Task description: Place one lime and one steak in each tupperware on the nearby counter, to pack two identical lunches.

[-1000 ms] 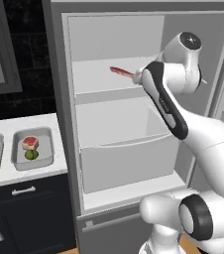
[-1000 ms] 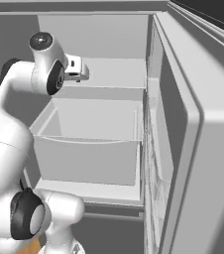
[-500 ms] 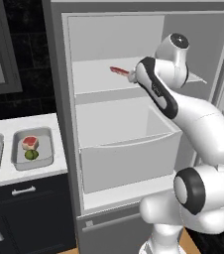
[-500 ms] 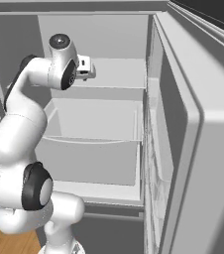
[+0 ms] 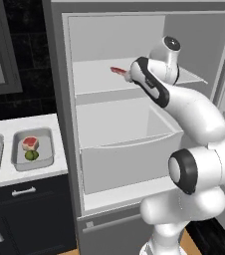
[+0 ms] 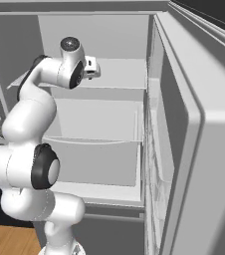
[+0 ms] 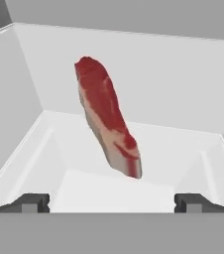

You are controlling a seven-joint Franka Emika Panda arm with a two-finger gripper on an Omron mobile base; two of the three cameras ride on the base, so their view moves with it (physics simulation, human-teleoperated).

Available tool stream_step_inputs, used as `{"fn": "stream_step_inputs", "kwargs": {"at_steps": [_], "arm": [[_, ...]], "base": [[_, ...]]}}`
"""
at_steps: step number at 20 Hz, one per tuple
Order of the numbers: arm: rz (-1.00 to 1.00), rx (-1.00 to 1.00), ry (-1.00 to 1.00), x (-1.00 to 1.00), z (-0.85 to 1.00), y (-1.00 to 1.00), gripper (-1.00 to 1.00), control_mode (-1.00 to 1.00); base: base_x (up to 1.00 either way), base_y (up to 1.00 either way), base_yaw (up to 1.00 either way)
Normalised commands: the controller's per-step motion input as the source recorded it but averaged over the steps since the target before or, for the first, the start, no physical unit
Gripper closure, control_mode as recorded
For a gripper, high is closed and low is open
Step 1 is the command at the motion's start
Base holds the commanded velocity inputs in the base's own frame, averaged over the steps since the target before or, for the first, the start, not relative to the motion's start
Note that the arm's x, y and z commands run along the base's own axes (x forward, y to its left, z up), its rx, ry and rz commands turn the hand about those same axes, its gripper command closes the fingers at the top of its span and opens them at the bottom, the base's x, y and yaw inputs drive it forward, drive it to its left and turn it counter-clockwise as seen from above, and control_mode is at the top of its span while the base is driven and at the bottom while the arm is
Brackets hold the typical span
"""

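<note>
The tool [image 7: 112, 202] is spread wide with nothing between its jaws, both dark tips showing at the bottom of the hand view and the steak [image 7: 108, 116] lying straight ahead of them, not yet touched. In the left base view the tool [image 5: 128, 76] sits at the front of the upper fridge shelf [image 5: 94, 82], just beside the red strip of steak [image 5: 117, 70] resting there. Below that shelf is a pale drawer bin [image 5: 129, 157], and the fridge door [image 6: 194, 124] stands open to the arm's right.

Further out, to the left of the fridge, the white desk [image 5: 59, 164] carries a tupperware [image 5: 32, 149] that already holds one steak piece and one lime. I cannot tell for sure from these views where the second tupperware stands.

The step in hand looks like the reach for the second steak, so roughly half the packing seems done. Next the tool would need to ease forward until the meat lies between the tips, close on it across its narrow side, lift clear of the shelf lip, and carry it out toward the desk
</note>
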Motion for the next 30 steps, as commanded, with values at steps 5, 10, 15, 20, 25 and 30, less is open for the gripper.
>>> {"fn": "stream_step_inputs", "kwargs": {"at_steps": [5, 10, 15, 20, 25, 30], "arm": [[0.01, 0.00, 0.00, 0.55, -0.03, 0.00, -1.00, -1.00], [0.00, 0.00, 0.00, 0.54, -0.03, 0.05, -1.00, -1.00], [0.00, 0.00, 0.02, 0.46, -0.11, 0.11, -1.00, -1.00], [0.00, 0.00, 0.06, 0.21, -0.32, 0.21, 1.00, -1.00], [0.00, 0.00, 0.06, -0.02, -0.57, 0.14, 1.00, -1.00], [0.00, 0.00, 0.09, -0.28, -0.64, 0.05, 1.00, -1.00]], "base": [[0.00, 0.00, 0.00], [0.00, 0.00, 0.00], [0.00, 0.00, 0.00], [0.00, 0.00, 0.00], [0.00, 0.00, 0.00], [0.00, 0.00, 0.00]]}}
